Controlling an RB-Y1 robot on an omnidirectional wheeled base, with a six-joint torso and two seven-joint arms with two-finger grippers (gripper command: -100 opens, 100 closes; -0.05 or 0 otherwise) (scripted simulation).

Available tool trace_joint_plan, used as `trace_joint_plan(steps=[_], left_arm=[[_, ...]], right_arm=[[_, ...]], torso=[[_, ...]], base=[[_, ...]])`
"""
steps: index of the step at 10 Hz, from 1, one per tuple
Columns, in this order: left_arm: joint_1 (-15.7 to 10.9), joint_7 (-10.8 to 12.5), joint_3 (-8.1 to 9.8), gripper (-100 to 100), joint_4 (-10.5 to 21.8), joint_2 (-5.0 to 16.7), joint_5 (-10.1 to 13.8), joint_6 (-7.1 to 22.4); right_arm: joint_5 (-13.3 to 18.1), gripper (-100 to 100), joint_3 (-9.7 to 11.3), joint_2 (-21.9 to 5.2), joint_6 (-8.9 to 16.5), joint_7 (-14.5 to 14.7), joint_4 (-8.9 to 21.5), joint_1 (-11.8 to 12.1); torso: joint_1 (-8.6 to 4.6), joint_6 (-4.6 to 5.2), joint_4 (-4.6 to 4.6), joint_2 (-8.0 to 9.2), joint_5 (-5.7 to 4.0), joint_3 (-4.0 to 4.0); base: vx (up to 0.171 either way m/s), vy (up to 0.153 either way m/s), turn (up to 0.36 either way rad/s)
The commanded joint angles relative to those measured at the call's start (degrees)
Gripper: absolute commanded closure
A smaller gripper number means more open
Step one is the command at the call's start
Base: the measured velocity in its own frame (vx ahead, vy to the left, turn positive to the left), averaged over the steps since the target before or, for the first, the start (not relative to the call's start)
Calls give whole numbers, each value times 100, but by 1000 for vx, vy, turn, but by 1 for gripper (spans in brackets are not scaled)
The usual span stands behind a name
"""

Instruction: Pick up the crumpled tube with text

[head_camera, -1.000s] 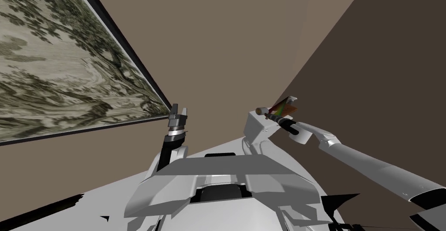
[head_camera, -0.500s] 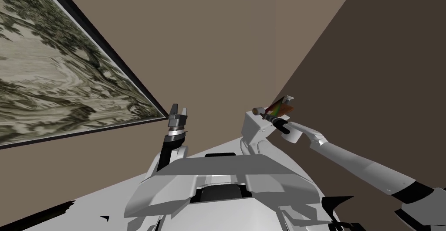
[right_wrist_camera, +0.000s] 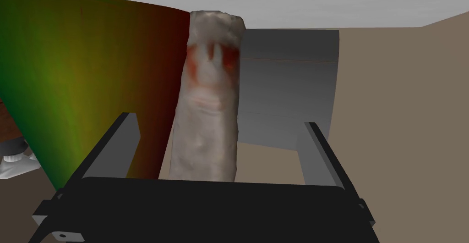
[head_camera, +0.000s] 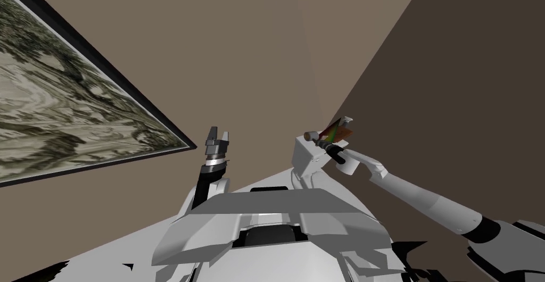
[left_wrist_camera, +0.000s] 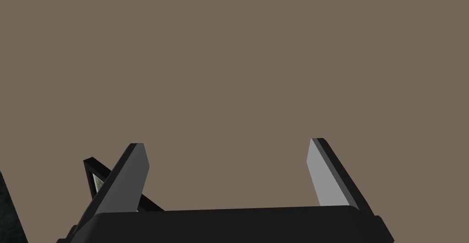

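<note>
My right gripper [right_wrist_camera: 220,118] has its two fingers [right_wrist_camera: 122,140] wide apart. The crumpled tube [right_wrist_camera: 208,102] stands up between them, close to the dark box. There is a gap on each side, so nothing squeezes it yet.

The tube is whitish, with red marks and lots of dents. I think it is light and soft. It could squash or slip if it is pinched hard. The best place to hold looks like its middle, on the two long sides, with a gentle squeeze.

Just beside the tube is a green and red shape [right_wrist_camera: 91,80]. It is very near one finger, so that finger has little room. Behind the tube is a grey rounded shape [right_wrist_camera: 288,84]. Past those is the brown wall [right_wrist_camera: 403,116].

My left gripper [head_camera: 218,133] is up in front of me, fingers apart, holding nothing.
</note>
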Motion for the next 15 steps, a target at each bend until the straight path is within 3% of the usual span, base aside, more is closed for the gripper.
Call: trace_joint_plan(steps=[1, 2, 3, 5, 6, 8, 9, 11, 12, 14, 15], left_arm=[[0, 0, 0, 0, 0, 0, 0, 0], [0, 0, 0, 0, 0, 0, 0, 0], [-1, 0, -1, 0, 0, -1, 0, 0], [0, 0, 0, 0, 0, 0, 0, 0], [0, 0, 0, 0, 0, 0, 0, 0], [0, 0, 0, 0, 0, 0, 0, 0], [-1, 0, -1, 0, 0, 0, 0, 0], [0, 0, 0, 0, 0, 0, 0, 0], [-1, 0, -1, 0, 0, -1, 0, 0], [0, 0, 0, 0, 0, 0, 0, 0], [-1, 0, -1, 0, 0, 0, 0, 0]], right_arm=[[11, -100, 41, 29, 286, 25, -204, -29], [11, -100, 41, 29, 334, 25, -204, -29], [62, -100, 260, 155, 567, 141, -481, -160], [62, -100, 260, 155, 812, 141, -633, -160], [114, -100, 480, 281, 988, 257, -901, -292], [114, -100, 480, 281, 1291, 257, -1062, -292], [166, -100, 699, 408, 1465, 373, -1343, -424], [166, -100, 699, 408, 1769, 373, -1491, -424], [217, -100, 918, 534, 1961, 489, -1753, -555], [217, -100, 918, 534, 2248, 489, -1919, -555], [269, -100, 1138, 660, 2406, 605, -2140, -687]], torso=[[0, 0, 0, 0, 0, 0], [13, -1, 1, 6, 2, 3], [26, 0, 3, 13, 5, 7], [0, 0, 2, 7, 0, 4], [12, -1, 1, 6, 1, 3], [-1, 0, 0, 0, -1, -1], [12, -1, 1, 7, 1, 4], [1, -1, 0, 0, 0, 0], [14, 0, 1, 6, 2, 3], [-1, 0, 0, 1, -1, 0], [13, -1, 1, 6, 2, 3]], base=[[15, -44, 11], [-3, -9, 10], [14, -83, -93], [26, -72, -21], [58, -87, -82], [26, -71, -24], [38, -98, -95], [33, -64, -16], [32, -94, -94], [35, -69, -18], [21, -103, -103]])
